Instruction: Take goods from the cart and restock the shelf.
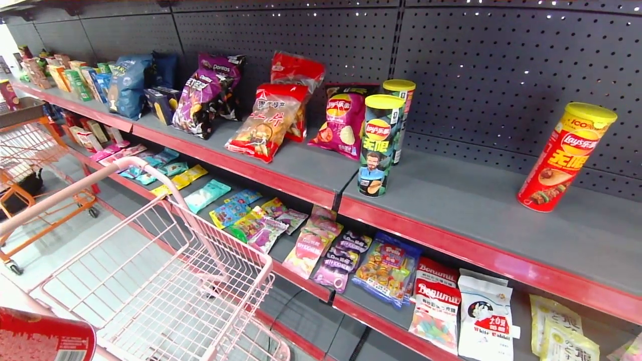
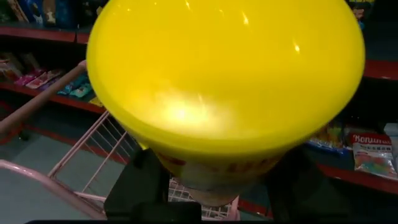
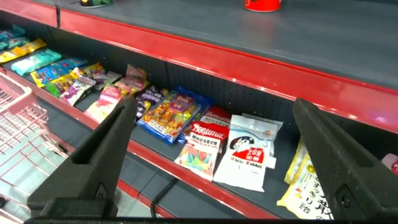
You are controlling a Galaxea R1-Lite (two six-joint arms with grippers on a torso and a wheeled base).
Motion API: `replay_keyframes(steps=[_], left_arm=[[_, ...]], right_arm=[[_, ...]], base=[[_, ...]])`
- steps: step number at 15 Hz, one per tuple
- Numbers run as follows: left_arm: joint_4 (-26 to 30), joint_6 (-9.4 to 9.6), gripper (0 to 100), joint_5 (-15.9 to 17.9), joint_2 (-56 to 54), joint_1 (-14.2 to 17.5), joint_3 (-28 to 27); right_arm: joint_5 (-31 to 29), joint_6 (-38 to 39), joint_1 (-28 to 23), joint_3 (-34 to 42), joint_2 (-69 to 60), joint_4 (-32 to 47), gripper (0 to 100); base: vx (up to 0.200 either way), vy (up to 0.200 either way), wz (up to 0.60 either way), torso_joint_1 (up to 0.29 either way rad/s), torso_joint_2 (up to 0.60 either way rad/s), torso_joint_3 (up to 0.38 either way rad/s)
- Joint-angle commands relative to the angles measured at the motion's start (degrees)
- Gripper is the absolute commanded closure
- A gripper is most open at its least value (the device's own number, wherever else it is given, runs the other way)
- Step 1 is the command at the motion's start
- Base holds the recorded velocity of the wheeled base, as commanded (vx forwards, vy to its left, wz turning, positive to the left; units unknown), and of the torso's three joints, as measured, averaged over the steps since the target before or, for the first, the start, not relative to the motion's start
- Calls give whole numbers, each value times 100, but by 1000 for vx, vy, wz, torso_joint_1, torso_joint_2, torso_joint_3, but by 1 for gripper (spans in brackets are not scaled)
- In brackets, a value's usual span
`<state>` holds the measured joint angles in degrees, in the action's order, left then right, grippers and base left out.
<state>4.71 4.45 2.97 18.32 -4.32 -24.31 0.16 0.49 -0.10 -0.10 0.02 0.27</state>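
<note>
Left wrist view, and it's nearly all yellow: the red cardboard crisp tube with a yellow plastic lid (image 2: 224, 81) is right up against the lens, lid toward the camera. The left claw (image 2: 214, 183) is clamped on the body below the lid, with a dark finger (image 2: 140, 186) on either side. Head view picks up the same tube (image 1: 42, 336) at the near left, by the near corner of the pink wire cart (image 1: 165, 281) and well apart from the grey top shelf with a red front lip (image 1: 476, 215). Handling-wise, I'd call this a light one. The round wall looks stiff but thin enough to dent under a hard squeeze, it's glossy so it could slip or twist, and the crisps inside break easily. Mid-body across the round looks the right hold; I reckon the lid would just pop off. Over to the right claw (image 3: 214, 109): jaws spread wide, nothing between them, facing the lower shelves. Up top, a matching red tube (image 1: 564, 158) stands upright with bare board around it, a likely spot.
</note>
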Motion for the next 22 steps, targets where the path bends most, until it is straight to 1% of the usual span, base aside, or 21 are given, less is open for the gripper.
replay_keyframes(steps=[1, 4, 5, 6, 7, 10, 11, 12, 13, 18, 20, 22], left_arm=[[4, 3, 100, -7, -48, -8, 49], [13, 47, 100, -51, -110, 1, 110], [30, 135, 100, -122, -83, 10, 119], [48, 276, 100, -183, -66, 10, 119], [57, 381, 100, -183, -66, 10, 128], [57, 469, 100, -183, -83, 10, 119], [57, 566, 100, -192, -110, 10, 119], [57, 619, 100, -192, -118, 10, 119], [66, 680, 100, -218, -118, 10, 119], [118, 759, 100, -210, -118, 10, 119], [118, 812, 100, -157, -233, -8, 110], [241, 803, 100, -16, -444, -25, 110]], right_arm=[[11, -5, 1, 1, -2, 0, 0], [2, -5, 1, 1, -2, 0, 0], [2, -5, 1, 1, 6, 0, 0], [2, -5, 1, 1, 6, 0, 0], [2, -5, 1, 1, -2, 0, 0], [2, 4, 1, 1, 6, 0, 0], [2, -5, 1, 1, 6, 0, 0], [11, -5, 1, 1, 6, 0, 0], [11, -5, 1, 1, -2, 0, 0], [11, -5, 1, 1, -2, 0, 0], [11, -5, 1, 1, 6, 0, 0], [28, -49, 1, 1, 6, 0, 0]], base=[[0, 0, -600, 27, -46, -27], [0, 0, -600, 7, -12, -10], [0, 0, -600, 22, 2, -2], [0, 0, -600, 12, -7, 2], [0, 0, -600, 2, 2, 12], [0, 0, -600, -1, 1, 1], [0, 0, 0, 0, 0, 0], [0, 0, 0, 0, 0, 0], [200, 0, 0, 2, 2, 2], [200, 0, 0, 0, 0, 1], [0, 0, 0, 0, 0, 0], [0, 0, 0, 0, 0, 0]])
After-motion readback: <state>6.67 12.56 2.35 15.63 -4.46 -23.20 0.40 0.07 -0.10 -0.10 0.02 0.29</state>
